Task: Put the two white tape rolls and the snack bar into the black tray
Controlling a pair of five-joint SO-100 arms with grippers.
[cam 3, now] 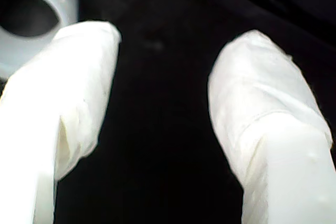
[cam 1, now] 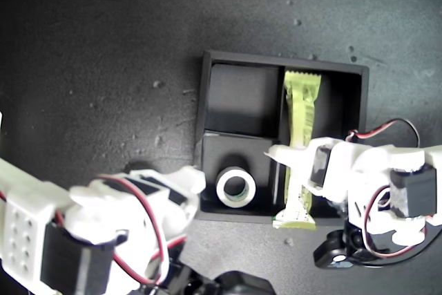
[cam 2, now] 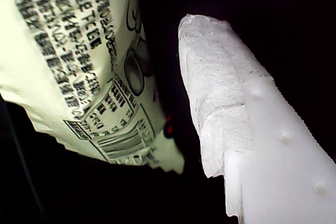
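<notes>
Green-yellow crimped snack bar (cam 1: 298, 144) lies lengthwise in the square black tray's (cam 1: 207, 88) long compartment — my first tool (cam 1: 293, 153) beside it, spread unclear; my second tool (cam 3: 163, 87) wide, near one white tape roll (cam 1: 235, 188).

From the exterior view, the black tray (cam 1: 207, 94) sits right of centre on a dark speckled surface. One white tape roll (cam 1: 236, 188) rests in its small compartment at seven o'clock, while the snack bar (cam 1: 300, 122) lies along the long compartment — its lower end overhanging the tray wall. My first gripper (cam 1: 293, 160) reaches in from four o'clock onto the bar; my second gripper (cam 1: 190, 184) sits just beside the roll.
</notes>
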